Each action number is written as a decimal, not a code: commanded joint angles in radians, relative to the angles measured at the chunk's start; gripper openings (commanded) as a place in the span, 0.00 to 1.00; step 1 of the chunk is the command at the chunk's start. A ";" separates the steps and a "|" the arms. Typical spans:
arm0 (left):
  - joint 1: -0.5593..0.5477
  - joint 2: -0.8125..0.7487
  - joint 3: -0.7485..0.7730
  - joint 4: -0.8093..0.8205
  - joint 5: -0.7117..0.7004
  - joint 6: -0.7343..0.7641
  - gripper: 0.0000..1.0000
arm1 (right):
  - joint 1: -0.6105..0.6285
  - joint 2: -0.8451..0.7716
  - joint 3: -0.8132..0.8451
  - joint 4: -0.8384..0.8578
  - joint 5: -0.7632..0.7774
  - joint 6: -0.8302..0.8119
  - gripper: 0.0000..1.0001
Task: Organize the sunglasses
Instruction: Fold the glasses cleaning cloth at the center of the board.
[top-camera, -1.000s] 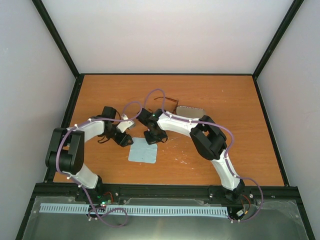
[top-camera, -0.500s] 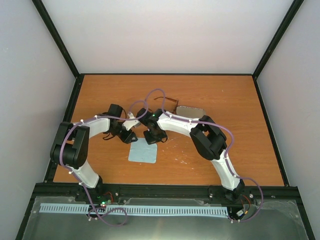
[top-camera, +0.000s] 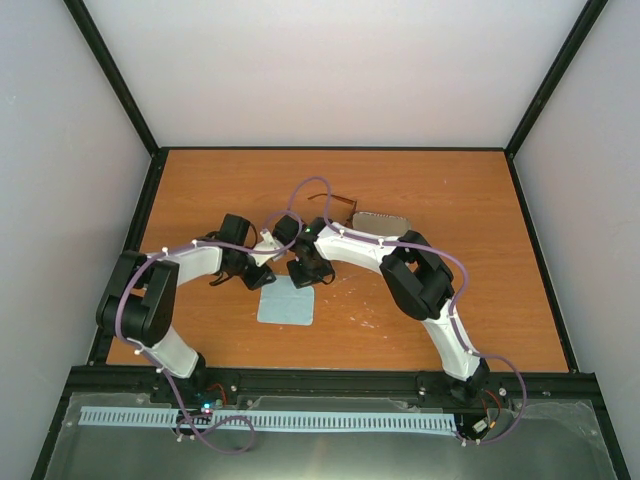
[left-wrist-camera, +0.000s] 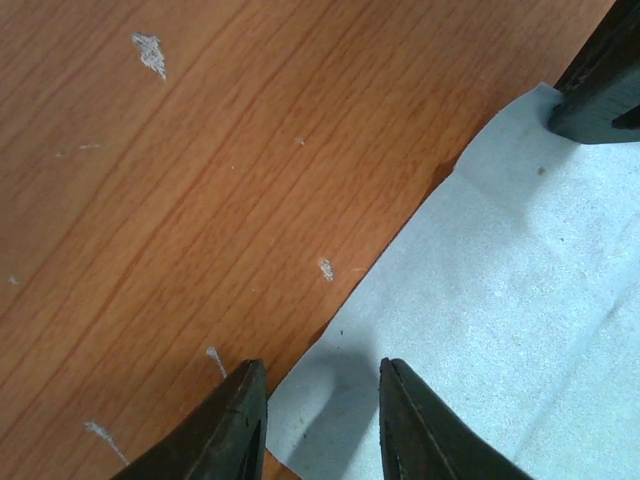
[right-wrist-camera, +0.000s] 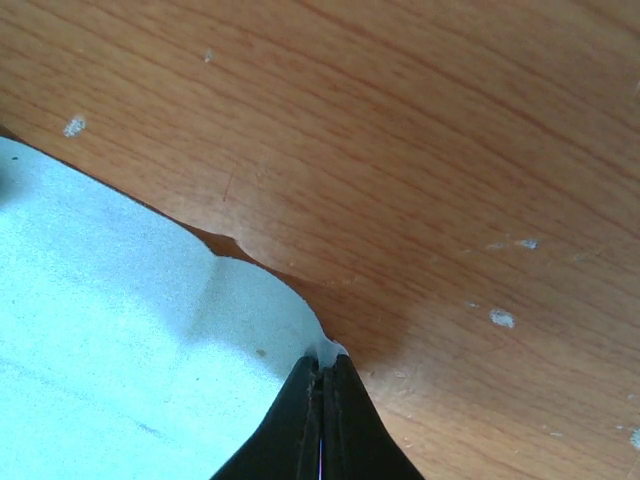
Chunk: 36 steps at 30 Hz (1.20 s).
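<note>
The sunglasses (top-camera: 335, 203), thin and dark-framed, lie on the table behind both arms, with neither gripper near them. A light blue cloth (top-camera: 287, 306) lies flat in front of the arms. My right gripper (right-wrist-camera: 325, 358) is shut on the cloth's (right-wrist-camera: 100, 300) far right corner, which puckers up between the pads. My left gripper (left-wrist-camera: 320, 370) is low at the far left corner of the cloth (left-wrist-camera: 500, 300). Its jaws stand apart, one fingertip (left-wrist-camera: 240, 420) over bare wood and the other over the fabric. The right gripper's dark fingers (left-wrist-camera: 600, 80) show at the upper right of the left wrist view.
An oblong patterned case (top-camera: 382, 222) lies just right of the sunglasses, behind the right arm's forearm. The wooden table (top-camera: 470, 300) is ringed by a black frame (top-camera: 130, 240) and pale walls. Purple cables loop over both arms.
My left arm has shifted slightly, keeping its gripper near the cloth's far left corner. The right gripper has stayed shut on its corner.
</note>
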 joint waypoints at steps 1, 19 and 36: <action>-0.002 0.031 -0.045 -0.033 -0.088 0.014 0.32 | -0.001 -0.042 0.012 0.008 0.013 0.006 0.03; -0.002 0.006 -0.146 -0.019 -0.107 0.005 0.14 | -0.004 -0.054 0.001 0.015 0.015 0.015 0.03; -0.002 -0.132 -0.089 -0.075 -0.036 -0.054 0.00 | -0.023 -0.095 -0.037 0.065 0.009 0.036 0.03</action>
